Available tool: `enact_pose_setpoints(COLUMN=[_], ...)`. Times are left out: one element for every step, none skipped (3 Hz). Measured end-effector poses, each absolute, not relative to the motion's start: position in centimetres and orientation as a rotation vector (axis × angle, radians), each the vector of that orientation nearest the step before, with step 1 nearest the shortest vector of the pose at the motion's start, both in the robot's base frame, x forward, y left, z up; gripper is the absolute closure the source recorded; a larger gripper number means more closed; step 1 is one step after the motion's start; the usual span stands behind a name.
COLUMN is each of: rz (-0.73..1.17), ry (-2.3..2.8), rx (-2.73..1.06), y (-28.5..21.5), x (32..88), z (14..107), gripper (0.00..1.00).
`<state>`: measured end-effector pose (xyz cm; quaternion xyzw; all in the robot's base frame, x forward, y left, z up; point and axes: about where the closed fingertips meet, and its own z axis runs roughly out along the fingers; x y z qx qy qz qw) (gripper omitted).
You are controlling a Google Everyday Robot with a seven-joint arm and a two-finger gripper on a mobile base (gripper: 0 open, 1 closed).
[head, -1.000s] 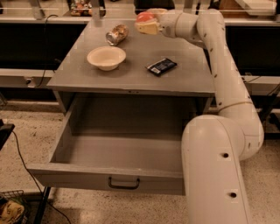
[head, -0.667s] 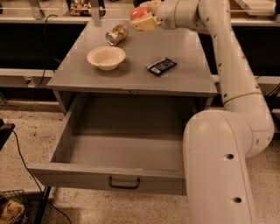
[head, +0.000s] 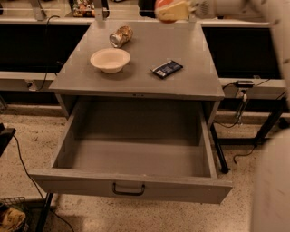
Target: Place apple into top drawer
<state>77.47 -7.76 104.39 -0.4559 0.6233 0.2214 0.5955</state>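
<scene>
The apple (head: 166,7), red-orange, is held at the top of the camera view, high above the back of the grey cabinet top (head: 140,79). My gripper (head: 174,11) is shut on it, its cream-coloured fingers (head: 180,10) wrapped around the fruit, and my white arm reaches in from the upper right. The top drawer (head: 131,183) is pulled wide open below the cabinet top. It is empty, with a small dark handle (head: 128,190) centred on its front panel.
On the cabinet top stand a cream bowl (head: 110,60), a brownish can (head: 121,36) lying on its side and a dark blue packet (head: 166,69). My white arm's body (head: 272,181) fills the right edge. Cables and table legs lie on the speckled floor.
My gripper has lifted the apple up and to the right, away from the cabinet top. The view of the drawer is now clearer.
</scene>
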Motion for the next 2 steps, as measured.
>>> enact_pose_setpoints(rz=[0.519,0.526], ry=[1.442,1.442], rx=[-1.003,-1.008], y=[-9.87,-9.66], x=[74.31,74.16], z=[106.03,105.78], gripper=[1.0,1.0])
